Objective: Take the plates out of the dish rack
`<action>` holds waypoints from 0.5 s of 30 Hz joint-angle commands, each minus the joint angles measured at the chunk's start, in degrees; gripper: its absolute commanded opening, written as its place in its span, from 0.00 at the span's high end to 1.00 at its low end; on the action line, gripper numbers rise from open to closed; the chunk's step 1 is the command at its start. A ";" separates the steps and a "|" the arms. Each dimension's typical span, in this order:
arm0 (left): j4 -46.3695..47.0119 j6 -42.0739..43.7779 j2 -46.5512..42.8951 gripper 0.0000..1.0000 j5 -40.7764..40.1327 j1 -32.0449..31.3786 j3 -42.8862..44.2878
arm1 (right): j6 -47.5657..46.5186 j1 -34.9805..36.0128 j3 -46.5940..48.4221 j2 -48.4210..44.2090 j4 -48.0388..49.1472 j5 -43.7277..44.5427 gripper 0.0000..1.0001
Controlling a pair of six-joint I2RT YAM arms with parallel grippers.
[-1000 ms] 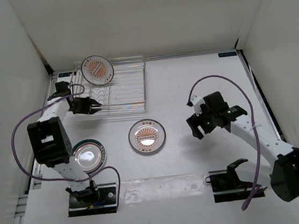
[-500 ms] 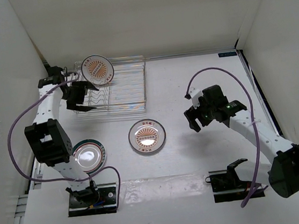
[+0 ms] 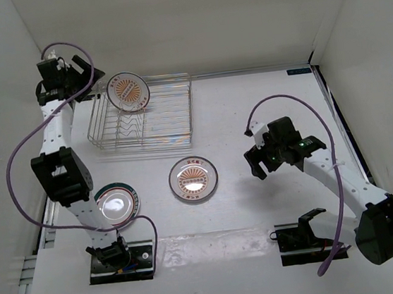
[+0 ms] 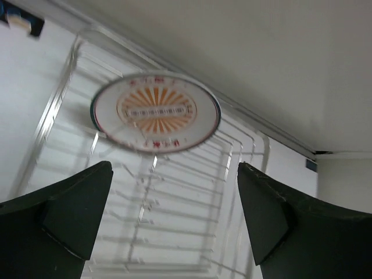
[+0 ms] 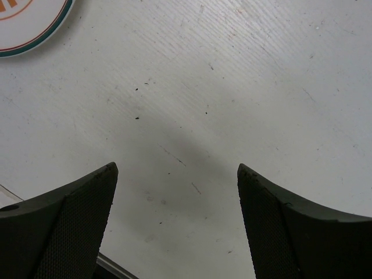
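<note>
One plate (image 3: 128, 91) with an orange sunburst centre stands upright at the back left of the wire dish rack (image 3: 159, 126). My left gripper (image 3: 87, 85) hangs open high by the back left corner, apart from this plate. In the left wrist view the plate (image 4: 156, 111) lies ahead of the open left gripper (image 4: 174, 167), over the rack (image 4: 174, 221). A second sunburst plate (image 3: 194, 178) lies flat on the table. A pale-centred plate (image 3: 116, 203) lies beside the left arm. My right gripper (image 3: 254, 165) hovers open and empty right of the middle plate. The right wrist view shows the gripper (image 5: 177, 168) above bare table, with a plate's rim (image 5: 35, 32) at top left.
White walls close in the table at the back and on both sides. The left arm's purple cable (image 3: 21, 167) loops out toward the left wall. The two arm bases (image 3: 120, 258) (image 3: 310, 240) sit at the near edge.
My left gripper has risen from the rack's front left to the back left corner, and its jaws have spread wide. The right arm has barely shifted.
</note>
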 commanded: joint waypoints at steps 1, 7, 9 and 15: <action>10.02 8.96 3.96 0.01 1.20 -0.82 3.93 | -1.49 -0.13 2.92 -0.09 -2.94 -2.03 0.15; 18.55 22.50 9.59 0.00 -3.72 -4.60 4.11 | -2.99 -0.13 7.23 2.28 -5.59 -1.07 0.13; 18.48 24.43 11.96 0.00 -5.83 -5.48 5.33 | -3.43 -0.13 8.55 3.68 -6.29 -0.63 0.13; 26.12 25.49 15.83 0.00 -7.42 -6.10 5.42 | -5.27 -0.22 12.59 7.90 -8.32 0.69 0.13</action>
